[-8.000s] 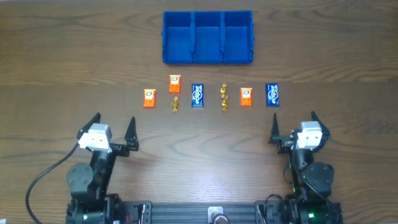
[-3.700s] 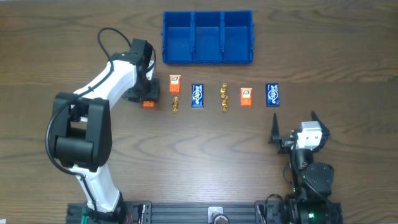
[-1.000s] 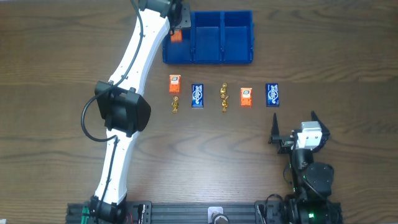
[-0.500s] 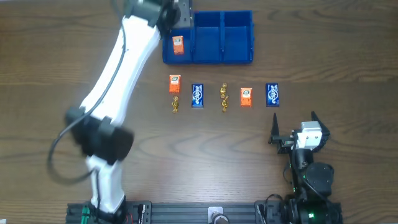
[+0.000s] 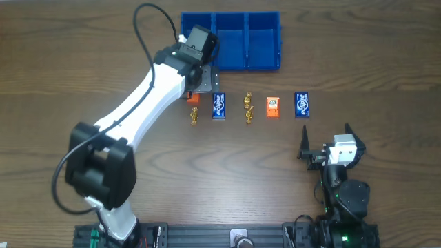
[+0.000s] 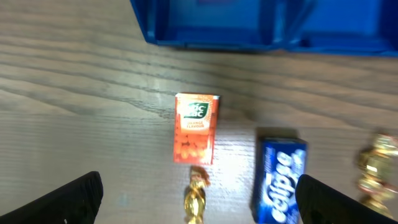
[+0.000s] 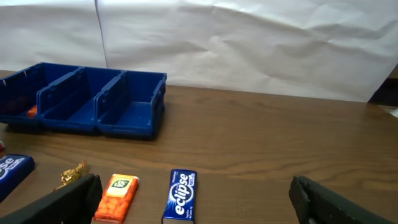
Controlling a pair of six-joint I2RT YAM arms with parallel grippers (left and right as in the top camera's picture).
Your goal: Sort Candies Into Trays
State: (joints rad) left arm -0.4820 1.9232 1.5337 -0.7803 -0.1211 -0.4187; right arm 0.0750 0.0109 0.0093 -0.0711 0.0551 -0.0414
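The blue three-compartment tray (image 5: pixel 231 60) stands at the back of the table. An orange candy box (image 7: pixel 31 112) lies in its left compartment. My left gripper (image 5: pixel 198 86) hangs open above another orange box (image 6: pixel 197 127), which lies flat well below its spread fingers (image 6: pixel 81 196) without touching them. A gold candy (image 6: pixel 196 196) and a blue pack (image 6: pixel 278 174) lie close beside that box. Further along the row are two gold candies (image 5: pixel 249 108), an orange box (image 5: pixel 273 107) and a blue pack (image 5: pixel 302 105). My right gripper (image 5: pixel 324 148) rests open near its base.
The tray's front wall (image 6: pixel 249 34) is a short way beyond the orange box under my left gripper. The left arm (image 5: pixel 138 110) slants across the table's left half. A white sheet (image 7: pixel 249 43) backs the table. Bare wood lies between the candy row and the arm bases.
The left arm carried an orange box to the tray's left compartment and let it go. It then drew back toward the candy row and now hangs over the second orange box. The right arm stayed still.
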